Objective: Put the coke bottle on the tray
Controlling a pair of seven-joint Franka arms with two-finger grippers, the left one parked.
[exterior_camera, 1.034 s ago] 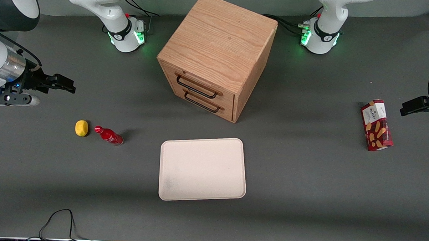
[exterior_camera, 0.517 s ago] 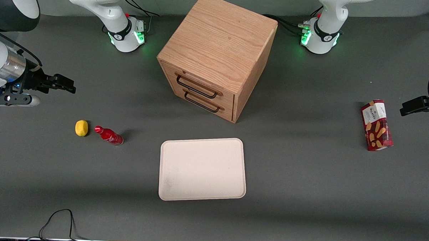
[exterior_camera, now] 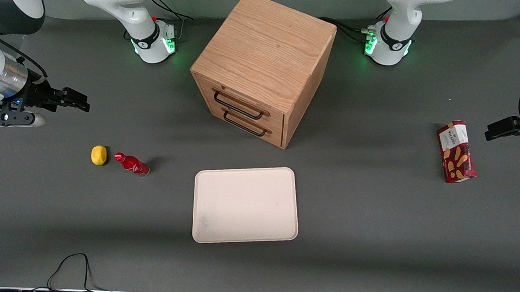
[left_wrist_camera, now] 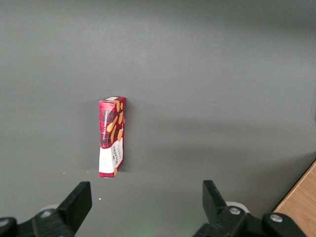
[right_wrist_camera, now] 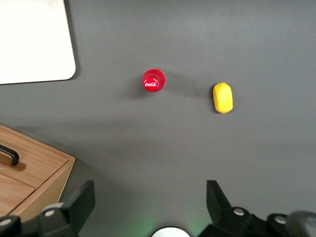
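Note:
The coke bottle is small and red with a red cap. It stands upright on the grey table beside a lemon. The right wrist view shows its cap from above. The cream-white tray lies flat on the table, nearer the front camera than the wooden cabinet; its corner shows in the right wrist view. My gripper is open and empty. It hangs above the table at the working arm's end, farther from the front camera than the bottle. Its two fingers stand wide apart in the right wrist view.
A yellow lemon lies close beside the bottle, also seen from the wrist. A wooden two-drawer cabinet stands mid-table. A red snack box lies toward the parked arm's end. A black cable loops at the table's front edge.
My gripper has barely moved. The bottle, lemon and tray have not moved.

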